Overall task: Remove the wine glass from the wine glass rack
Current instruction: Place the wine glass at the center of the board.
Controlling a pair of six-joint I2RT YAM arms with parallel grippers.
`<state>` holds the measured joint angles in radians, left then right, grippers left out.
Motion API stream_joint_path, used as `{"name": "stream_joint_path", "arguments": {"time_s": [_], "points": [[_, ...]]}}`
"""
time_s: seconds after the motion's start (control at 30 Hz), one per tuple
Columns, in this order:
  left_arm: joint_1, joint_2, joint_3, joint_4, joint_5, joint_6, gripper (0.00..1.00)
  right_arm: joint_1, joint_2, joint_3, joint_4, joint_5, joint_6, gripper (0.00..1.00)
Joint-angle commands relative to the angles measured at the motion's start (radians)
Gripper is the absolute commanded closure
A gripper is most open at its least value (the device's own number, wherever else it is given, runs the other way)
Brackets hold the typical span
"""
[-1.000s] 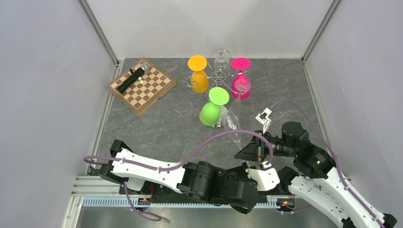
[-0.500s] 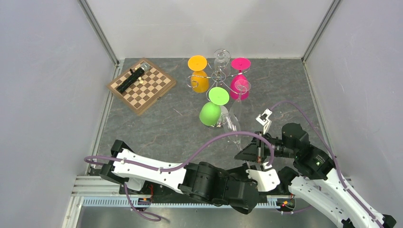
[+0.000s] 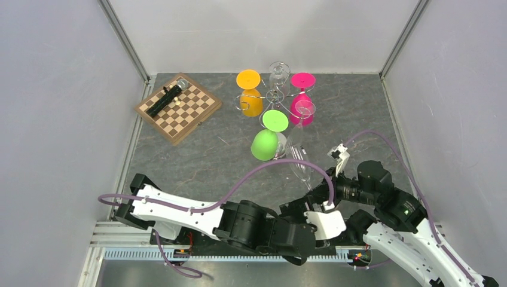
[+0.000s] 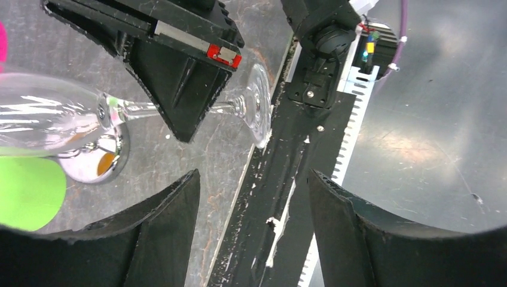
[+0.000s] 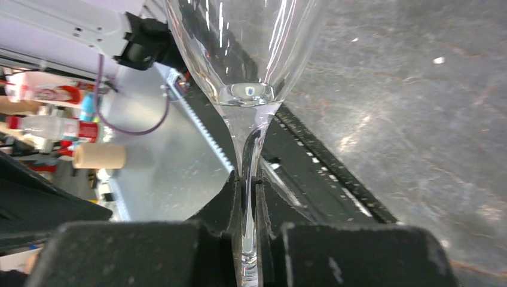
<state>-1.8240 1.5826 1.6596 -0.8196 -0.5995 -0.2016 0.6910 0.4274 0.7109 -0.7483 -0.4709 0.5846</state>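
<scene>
A clear wine glass (image 3: 300,166) hangs tilted over the table, off the wine glass rack (image 3: 276,95). My right gripper (image 3: 323,194) is shut on its stem (image 5: 248,156), just below the bowl (image 5: 245,48). In the left wrist view the glass lies sideways, with its bowl (image 4: 42,116) at left and its foot (image 4: 258,104) at right. My left gripper (image 4: 254,179) stands open near it with nothing between its fingers (image 4: 161,230). In the top view the left gripper (image 3: 296,210) sits near the table's front edge. The chrome rack carries orange (image 3: 251,98), pink (image 3: 303,107) and green (image 3: 265,142) glasses.
A chessboard (image 3: 191,113) with a black object (image 3: 165,100) on it lies at the back left. The rack's round chrome base (image 4: 95,162) shows in the left wrist view. A toothed rail (image 3: 227,254) runs along the near edge, and walls close in three sides.
My left gripper has opened and let go of the glass. The right gripper keeps the stem and has shifted slightly right.
</scene>
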Motion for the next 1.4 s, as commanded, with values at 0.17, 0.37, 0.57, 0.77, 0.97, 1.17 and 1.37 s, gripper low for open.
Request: {"name": "stream_joint_path", "arguments": {"time_s": [0.17,0.37,0.57,0.77,0.97,1.17,1.37], "points": [[0.133,-0.149,-0.101,0.168,0.208,-0.103,0.28,0.002,-0.017,0.064,-0.03,0.283,-0.312,1.0],[0.264,-0.245,-0.179,0.233,0.369,-0.2,0.27,0.002,-0.03,0.067,0.006,0.349,-0.453,1.0],[0.4,-0.329,-0.242,0.27,0.51,-0.324,0.27,0.002,-0.027,0.062,0.046,0.342,-0.616,1.0],[0.466,-0.395,-0.289,0.276,0.57,-0.428,0.27,0.002,-0.027,0.097,0.1,0.255,-0.735,1.0],[0.515,-0.462,-0.321,0.279,0.592,-0.516,0.27,0.002,-0.021,0.092,0.119,0.259,-0.877,1.0],[0.591,-0.527,-0.395,0.322,0.655,-0.593,0.27,0.002,-0.032,0.051,0.133,0.274,-1.026,1.0],[0.693,-0.588,-0.471,0.353,0.712,-0.657,0.27,0.002,-0.083,0.022,0.118,0.221,-1.216,1.0]]}}
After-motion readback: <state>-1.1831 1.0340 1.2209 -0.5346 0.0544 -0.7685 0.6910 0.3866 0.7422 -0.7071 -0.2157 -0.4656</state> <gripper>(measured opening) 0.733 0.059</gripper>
